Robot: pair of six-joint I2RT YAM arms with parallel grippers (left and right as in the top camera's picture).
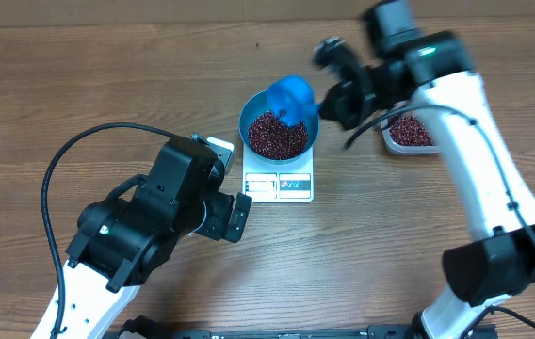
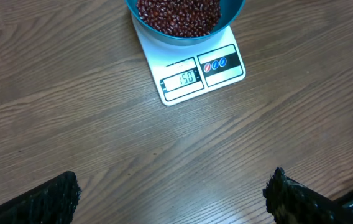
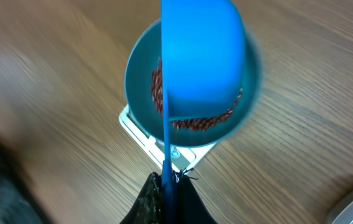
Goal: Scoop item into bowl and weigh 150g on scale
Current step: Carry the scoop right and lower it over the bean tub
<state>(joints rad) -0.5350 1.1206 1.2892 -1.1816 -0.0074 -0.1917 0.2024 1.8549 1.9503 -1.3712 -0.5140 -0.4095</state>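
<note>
Beans, overhead: a dark red-brown heap filling the bowl; a second lot lies in the tub to the right.
Bowl, overhead: round and teal, sitting on the scale near the middle of the worktop, covering the scale's back part.
Scale, overhead: flat and white, its front strip showing in front of the bowl.
Scoop, overhead: bright blue, over the far right rim of the bowl, blurred.
Right hand, overhead: closed on the scoop's handle, reaching in from the right, blurred.
Tub, overhead: clear plastic, near the bowl, partly hidden behind the right arm.
Left hand, overhead: spread wide and holding nothing, just left of the scale.
Display, left wrist: pale window on the scale's front edge reading 150, round buttons beside it.
Bowl and beans, left wrist: at the top edge, cut off by the frame.
Fingers, left wrist: two dark tips in the bottom corners, far apart, bare wood between them.
Scoop, right wrist: its cup is over the bowl, smooth blue outside facing the camera, thin handle running straight down.
Right hand, right wrist: dark tips pinched shut on the handle's end at the bottom edge.
Beans, right wrist: slivers show in the bowl beside the scoop; whether any lie in the scoop I cannot tell.
Scale, right wrist: a white corner shows beneath the bowl.
</note>
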